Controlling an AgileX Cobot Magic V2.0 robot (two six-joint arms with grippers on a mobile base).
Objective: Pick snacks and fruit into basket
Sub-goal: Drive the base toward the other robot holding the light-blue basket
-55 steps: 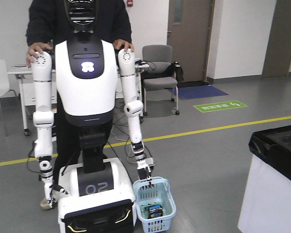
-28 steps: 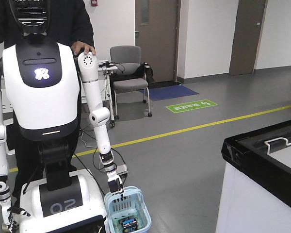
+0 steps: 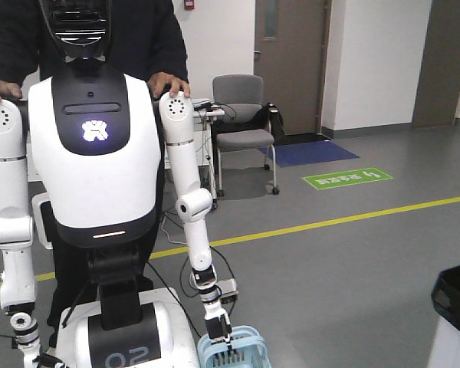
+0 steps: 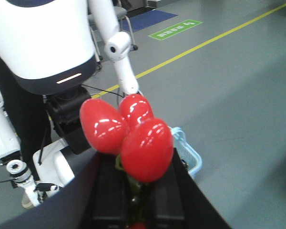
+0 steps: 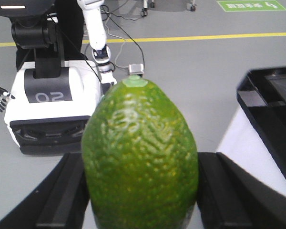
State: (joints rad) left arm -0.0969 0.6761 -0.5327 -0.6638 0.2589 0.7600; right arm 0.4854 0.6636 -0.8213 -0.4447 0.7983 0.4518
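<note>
Between the right gripper's [image 5: 140, 210] black fingers [image 5: 62, 200]: one pebbled green oval fruit [image 5: 140, 162], firm, rounded, slip-prone, gripped mid-body. Left gripper [image 4: 133, 191] clamps stem of glossy red lobed fruit [image 4: 128, 133], light, smooth.

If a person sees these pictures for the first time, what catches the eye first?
A big bumpy green fruit fills the right wrist view, gripped between dark pincer fingers. Glossy red fruits crowd the left wrist view. In front stands a white humanoid robot, beside a pale blue basket.
</note>
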